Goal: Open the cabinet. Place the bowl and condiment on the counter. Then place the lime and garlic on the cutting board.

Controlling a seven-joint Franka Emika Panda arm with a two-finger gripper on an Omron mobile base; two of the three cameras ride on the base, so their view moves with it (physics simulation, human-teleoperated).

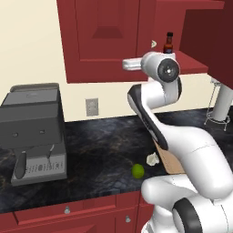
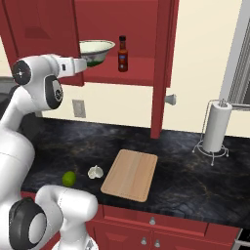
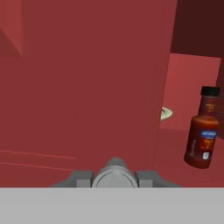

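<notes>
Right base view: end effector (image 2: 84, 64) at the open cabinet (image 2: 163, 58) beside the bowl (image 2: 97, 49); I cannot tell its grip. Lime (image 2: 69, 178) and garlic (image 2: 95, 172) lie on the table (image 2: 195, 180).

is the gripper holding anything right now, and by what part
Yes: the gripper is closed on a small round silver knob of the dark red upper wall cabinet's left door. The bowl and sauce bottle are not held.
</notes>
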